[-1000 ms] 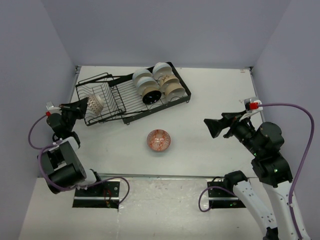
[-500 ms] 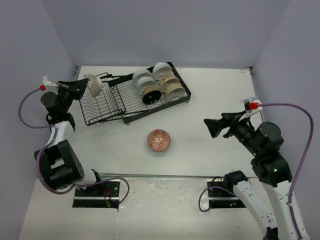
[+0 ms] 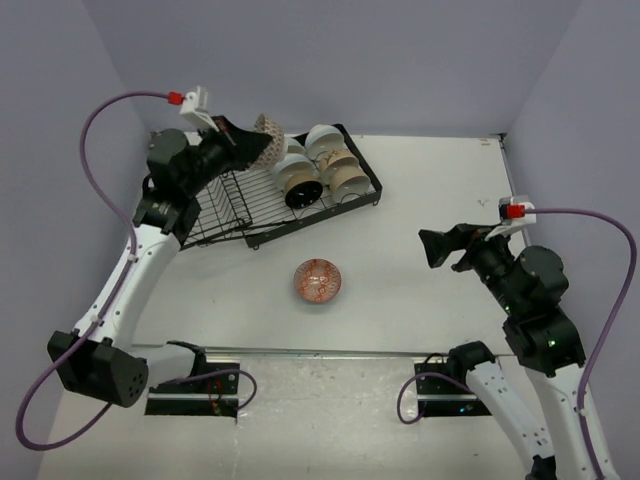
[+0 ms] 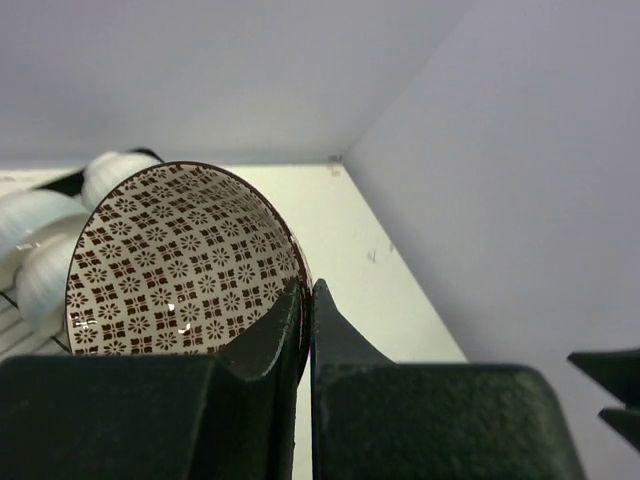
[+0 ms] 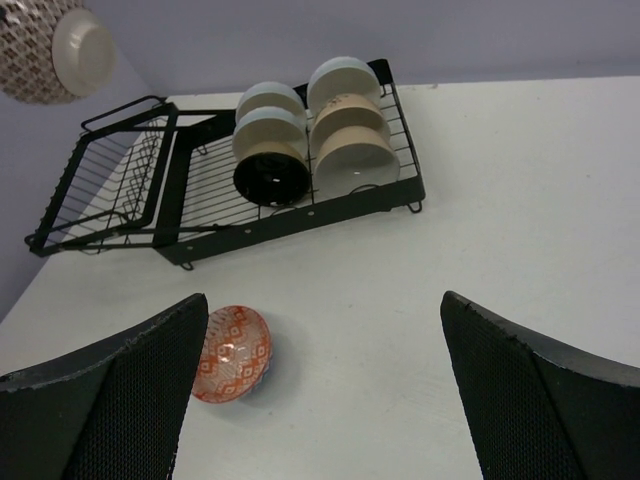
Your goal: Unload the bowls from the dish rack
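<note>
Up off the dish rack [image 3: 310, 217] comes our patterned bowl [image 3: 266, 135], rim pinched by left claw [image 4: 308, 298].
Height clears the rack; right claw [image 3: 433, 246] gapes.

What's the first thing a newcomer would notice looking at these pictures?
The left gripper pinches a dark-patterned bowl by its rim, high in the air over the dish rack. A red-patterned bowl sits alone on the table in front of the rack, whose right part holds more bowls standing on edge.
</note>
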